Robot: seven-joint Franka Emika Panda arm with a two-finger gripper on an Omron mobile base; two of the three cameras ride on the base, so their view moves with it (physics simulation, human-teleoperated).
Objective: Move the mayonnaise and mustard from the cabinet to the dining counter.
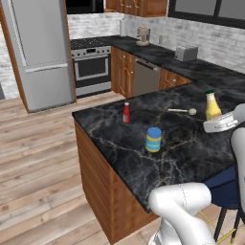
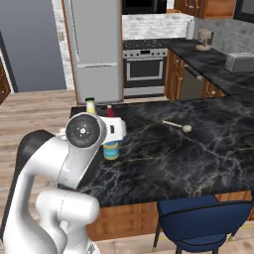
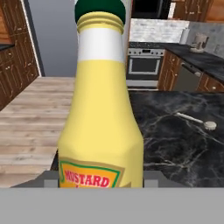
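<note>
In the hand view the mustard [image 3: 101,113] stands upright through the centre of the frame, label at the bottom between the grey sides of the pincer [image 3: 101,181], which looks half spread and pinching the bottle, presumably to set it down; in the left base view the mayonnaise [image 1: 153,139] already stands mid-frame on the tabletop [image 1: 124,143]; a red bottle [image 1: 126,113] and a spoon [image 1: 182,111] lie beyond.

Mayonnaise [image 1: 153,139] on dining counter [image 1: 191,153] (near edge)
</note>
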